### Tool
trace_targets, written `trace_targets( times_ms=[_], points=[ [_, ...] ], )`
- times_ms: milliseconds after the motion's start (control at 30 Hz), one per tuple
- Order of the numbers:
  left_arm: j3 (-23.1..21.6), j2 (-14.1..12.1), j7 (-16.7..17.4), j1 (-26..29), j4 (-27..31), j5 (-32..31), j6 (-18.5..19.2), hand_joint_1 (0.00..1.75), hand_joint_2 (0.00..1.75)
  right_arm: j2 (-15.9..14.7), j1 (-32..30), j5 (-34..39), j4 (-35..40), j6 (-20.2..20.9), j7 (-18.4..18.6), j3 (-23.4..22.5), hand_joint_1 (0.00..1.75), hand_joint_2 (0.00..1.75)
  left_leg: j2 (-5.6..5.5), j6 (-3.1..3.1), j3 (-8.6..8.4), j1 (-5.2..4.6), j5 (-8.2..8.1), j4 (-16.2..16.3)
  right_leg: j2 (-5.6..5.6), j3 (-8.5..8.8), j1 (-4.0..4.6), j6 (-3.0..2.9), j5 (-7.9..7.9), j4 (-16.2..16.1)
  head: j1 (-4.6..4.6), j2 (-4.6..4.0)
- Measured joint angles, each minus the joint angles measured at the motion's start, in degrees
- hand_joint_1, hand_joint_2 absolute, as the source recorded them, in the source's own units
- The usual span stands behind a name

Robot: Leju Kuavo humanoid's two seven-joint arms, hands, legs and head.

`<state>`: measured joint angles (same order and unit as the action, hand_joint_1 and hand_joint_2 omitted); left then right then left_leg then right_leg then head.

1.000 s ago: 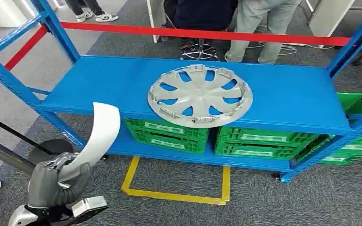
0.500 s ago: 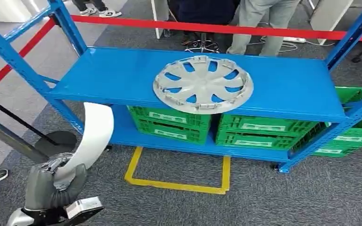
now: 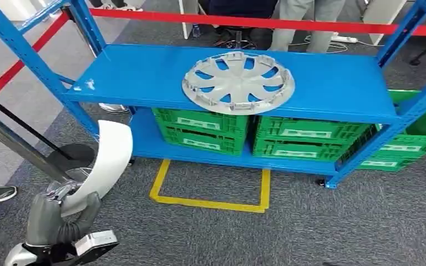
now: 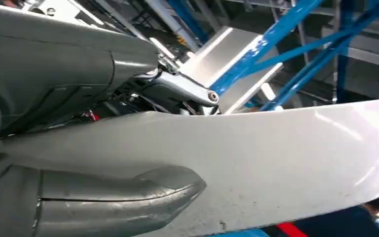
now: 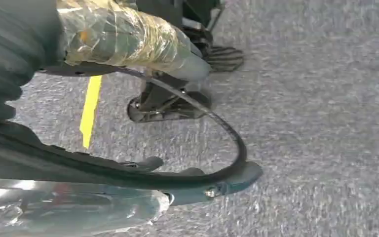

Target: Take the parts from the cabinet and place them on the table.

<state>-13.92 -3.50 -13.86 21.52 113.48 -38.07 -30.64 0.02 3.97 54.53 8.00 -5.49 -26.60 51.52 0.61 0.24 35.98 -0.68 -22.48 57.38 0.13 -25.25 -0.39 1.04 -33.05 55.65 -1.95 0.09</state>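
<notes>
Left hand (image 3: 61, 219) grips a white curved panel (image 3: 108, 160) by its lower end; looks light, stiff, slippery; right hand's state unclear.

hubcap (image 3: 238, 82) on top shelf (image 3: 338, 91) | crates (image 3: 255, 134) on lower shelf, beneath hubcap

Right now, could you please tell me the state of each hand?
Left hand: holding the curved white part.
Right hand: cannot be told.

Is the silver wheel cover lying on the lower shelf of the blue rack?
No, the wheel cover lies on the top shelf, above green crates.
</notes>
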Motion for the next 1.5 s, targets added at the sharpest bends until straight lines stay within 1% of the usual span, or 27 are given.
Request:
trace_targets(
  times_ms=[33,67,133,200,267,333,400,533,600,667,700,733,767,833,867,900,933,1033,1067,1100,1133,1200,1233,1300,1367,1433,1500],
  points=[
    [0.0,0.0,0.0,0.1,0.0,-0.1,0.0,1.75,1.75,0.3,0.0,0.0,0.0,0.0,0.0,0.0,0.00,1.75,-0.08,-0.32,0.50,0.11,-0.40,0.2,-0.33,-0.71,-0.48,-0.49,0.59,-0.2,0.13,0.00],
    [0.2,0.0,0.0,0.2,0.0,-0.1,0.1,1.75,1.75,0.3,0.1,0.0,0.0,-0.2,0.2,0.0,0.00,1.75,-0.21,-0.94,0.86,0.19,-3.03,1.2,-0.42,-0.79,-0.42,-0.94,0.97,-0.2,-0.02,0.00],
    [0.3,0.1,0.0,0.1,0.0,0.1,0.2,1.75,1.75,0.3,0.1,-0.1,0.0,-0.4,0.2,0.0,0.00,1.75,-0.23,-1.70,2.25,0.61,-9.97,8.6,-0.72,-1.95,-0.35,-1.60,2.03,0.1,-0.26,0.00],
    [0.3,0.1,0.0,0.1,0.0,0.1,0.3,1.75,1.75,0.4,0.2,-0.1,0.1,-0.7,0.4,0.0,0.00,1.75,-0.23,-2.02,3.49,0.83,-13.36,16.5,-0.82,-3.51,-0.32,-1.60,2.73,0.7,-0.33,0.00],
    [0.3,0.2,0.0,0.1,0.0,0.1,0.4,1.75,1.75,0.4,0.3,-0.1,0.2,-0.7,0.5,0.0,0.00,1.75,-0.23,-1.93,1.38,0.93,-10.97,15.9,-0.87,-5.12,-0.30,-1.51,3.42,1.4,-0.31,0.00],
    [0.3,0.2,0.0,0.1,0.0,0.1,0.4,1.75,1.75,0.5,0.4,-0.2,0.3,-0.8,0.6,0.0,0.00,1.75,-0.36,-1.30,-4.24,0.88,-7.14,7.8,-0.79,-6.10,-0.26,-1.30,3.93,1.7,-0.31,0.00],
    [0.3,0.2,0.0,-0.1,0.1,0.1,0.4,1.75,1.75,0.6,0.6,-0.2,0.5,-0.8,0.6,0.0,0.00,1.75,-0.85,-0.29,-8.68,0.55,-7.11,0.3,-0.72,-6.66,0.06,-0.83,4.48,2.0,-0.26,0.00],
    [0.3,0.2,0.0,-0.1,0.3,0.0,0.4,1.75,1.75,0.8,0.5,-0.2,0.5,-0.8,0.7,0.0,0.00,1.75,-0.69,0.76,-7.49,0.25,-5.55,-1.3,-0.63,-7.91,-0.25,0.77,6.48,1.3,-0.26,0.00],
    [0.3,0.3,0.0,-0.4,0.3,0.0,0.4,1.75,1.75,0.8,0.7,-0.2,0.5,-0.8,0.7,0.0,0.00,1.75,-0.57,1.46,-7.24,0.69,-5.47,-2.8,-0.34,-10.09,-0.32,1.07,1.56,4.4,0.09,0.02],
    [0.5,0.4,0.0,-0.4,0.3,0.0,0.4,1.75,1.75,0.8,0.7,-0.2,0.5,-0.8,0.7,0.0,0.00,1.75,-0.44,1.68,-5.82,0.49,-5.05,-2.1,-0.32,-12.31,-0.36,1.30,-4.03,13.4,0.11,0.00],
    [0.5,0.4,0.0,-0.4,0.3,0.0,0.5,1.75,1.75,0.8,0.6,-0.2,0.5,-0.8,0.7,0.0,0.00,1.75,-0.28,1.73,-5.16,0.36,-4.77,-1.7,-0.33,-13.06,-0.35,1.40,-5.49,17.4,0.13,0.00],
    [0.5,0.4,0.0,-0.4,0.3,0.0,0.5,1.75,1.75,0.8,0.6,-0.2,0.5,-0.8,0.7,0.0,0.00,1.75,-0.16,1.73,-4.46,0.26,-4.52,-1.3,-0.32,-12.96,-0.35,1.48,-5.24,19.4,0.11,0.00],
    [0.5,0.4,0.0,-0.4,0.3,0.1,0.5,1.75,1.75,0.8,0.7,-0.2,0.5,-0.8,0.7,0.0,0.00,1.75,-0.08,1.71,-3.70,0.21,-4.21,-0.8,-0.34,-11.78,-0.34,1.50,-3.32,19.0,0.09,0.00],
    [0.5,0.5,0.0,-0.5,0.3,0.1,0.6,1.75,1.75,0.8,0.8,-0.2,0.5,-0.9,0.7,0.1,0.00,1.75,-0.07,1.49,-2.03,0.24,-3.57,0.2,-0.34,-6.97,-0.36,1.46,1.43,12.8,0.11,0.00],
    [0.5,0.5,0.0,-0.5,0.3,0.1,0.7,1.75,1.75,0.8,0.9,-0.2,0.5,-1.0,0.7,0.1,0.00,1.75,-0.10,1.25,-1.25,0.27,-3.25,0.7,-0.33,-3.69,-0.37,1.41,2.00,8.1,0.13,0.00],
    [0.5,0.5,0.0,-0.5,0.3,0.2,0.9,1.75,1.75,0.8,1.1,-0.2,0.6,-1.1,0.7,0.1,0.00,1.75,-0.16,0.87,-0.60,0.02,-2.97,1.1,-0.34,-0.93,-0.19,1.34,-0.36,3.5,0.15,0.02],
    [0.5,0.5,0.0,-0.5,0.3,0.3,1.2,1.75,1.75,0.8,1.2,-0.3,0.8,-1.2,0.7,0.1,0.00,1.75,-0.13,0.65,-0.30,-0.01,-2.55,1.5,-0.14,0.61,-0.11,0.70,-1.10,0.8,-0.02,0.00],
    [0.5,0.5,-0.1,-0.8,0.3,0.8,1.4,1.75,1.75,0.8,1.1,-0.4,1.1,-1.7,0.8,0.1,0.00,1.75,-0.13,-0.08,0.04,0.12,-1.08,1.4,-0.18,-1.16,0.20,-0.37,-0.29,1.5,-0.07,0.00],
    [0.5,0.5,-0.1,-0.8,0.3,0.9,1.5,1.75,1.75,0.9,1.0,-0.5,1.2,-2.2,0.9,0.1,0.00,1.75,-0.26,-0.46,0.34,0.34,-1.56,1.6,-0.57,-1.80,-0.30,-1.07,0.55,1.2,0.11,0.00],
    [0.5,0.5,-0.2,-0.7,0.3,1.0,1.5,1.75,1.75,0.8,1.1,-0.4,1.3,-2.6,0.9,0.1,0.00,1.75,-0.40,-0.93,0.59,0.37,-3.95,2.3,-0.63,-2.29,-0.20,-1.31,1.05,1.3,-0.10,0.00],
    [0.4,0.5,-0.3,-0.7,0.3,1.5,1.7,1.75,1.75,0.8,1.1,-0.5,1.4,-3.1,0.7,0.1,0.00,1.75,-0.39,-1.40,1.05,0.59,-8.47,5.2,-0.76,-3.15,-0.18,-1.85,1.81,1.3,-0.35,0.00],
    [0.4,0.5,-1.0,-0.8,0.2,2.8,2.1,1.75,1.75,0.9,1.2,-0.5,1.6,-3.9,0.7,0.1,0.00,1.75,-0.39,-1.96,2.17,0.90,-14.74,13.6,-0.85,-4.42,-0.09,-1.84,3.25,1.5,-0.37,0.00],
    [0.4,0.5,-1.3,-0.9,0.2,3.5,2.4,1.75,1.75,0.9,1.3,-0.6,1.7,-4.2,0.7,0.1,0.00,1.75,-0.39,-2.08,2.28,0.93,-15.34,16.8,-0.94,-5.47,-0.07,-1.81,3.99,1.7,-0.46,0.00],
    [0.3,0.5,-1.5,-1.3,0.1,4.3,2.8,1.75,1.75,0.9,1.6,-0.7,2.1,-4.8,1.0,0.0,0.00,1.75,-0.39,-2.04,0.42,0.99,-11.49,17.4,-1.06,-7.86,-0.07,-1.73,5.26,2.4,-0.48,0.00],
    [0.2,0.4,-1.6,-1.8,0.0,4.4,3.2,1.75,1.75,0.9,2.1,-0.7,2.5,-5.3,1.6,0.0,0.00,1.75,-0.42,-1.51,-5.33,0.97,-7.77,10.1,-0.99,-9.76,-0.01,-1.51,6.52,2.7,-0.48,0.00],
    [0.0,0.4,-1.6,-2.3,0.0,4.1,3.4,1.75,1.75,1.0,2.4,-0.9,3.0,-5.6,2.3,-0.1,0.00,1.75,-0.69,-0.59,-12.84,0.59,-9.45,-1.1,-0.76,-10.45,0.25,-0.96,7.60,2.8,-0.48,0.00],
    [-0.2,0.4,-1.5,-2.7,0.0,4.5,3.7,1.75,1.75,1.0,2.6,-1.0,3.3,-5.8,2.6,-0.1,0.00,1.75,-0.74,-0.26,-12.93,0.29,-10.10,-2.9,-0.81,-11.26,-0.07,-0.15,9.30,2.4,-0.48,0.00]
  ],
)
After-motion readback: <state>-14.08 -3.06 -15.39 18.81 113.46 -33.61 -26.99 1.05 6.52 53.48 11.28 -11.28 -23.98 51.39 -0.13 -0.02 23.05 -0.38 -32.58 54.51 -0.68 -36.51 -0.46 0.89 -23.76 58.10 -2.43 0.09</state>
